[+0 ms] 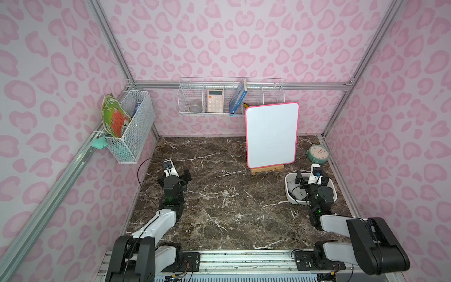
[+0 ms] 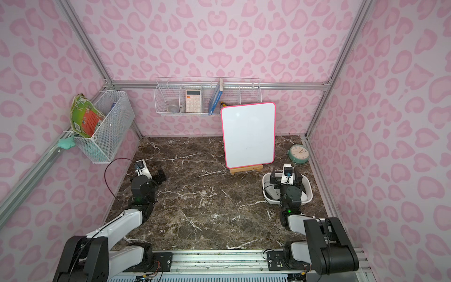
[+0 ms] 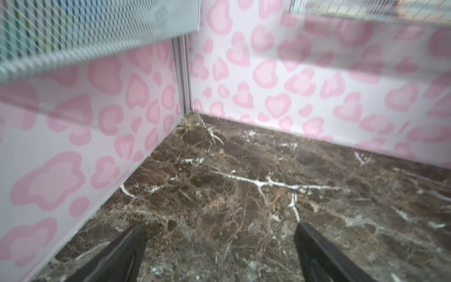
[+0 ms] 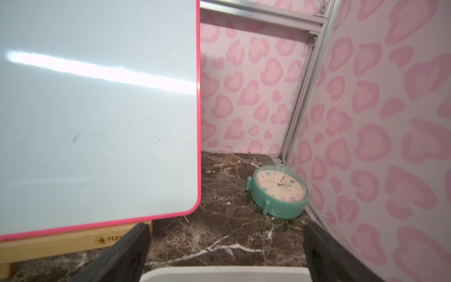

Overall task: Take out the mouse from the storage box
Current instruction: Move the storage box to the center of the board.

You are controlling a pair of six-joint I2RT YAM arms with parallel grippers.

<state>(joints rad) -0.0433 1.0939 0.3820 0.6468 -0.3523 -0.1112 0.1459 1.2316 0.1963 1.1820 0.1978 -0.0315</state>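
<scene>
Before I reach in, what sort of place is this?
Likely a staged desk mock-up in a test booth: pink wallpaper on aluminium framing, a whiteboard on an easel, a calculator in a wire basket.

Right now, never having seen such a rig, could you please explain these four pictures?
It is a robot with two arms on a marble table. Two pictures look down from overhead, side by side; the other two come from a camera on each wrist. On the table are a pink-edged whiteboard, a green clock and a white storage box with a mouse in it. The right end effector hovers open above the box; the left end effector is open too. Neither holds anything.
</scene>
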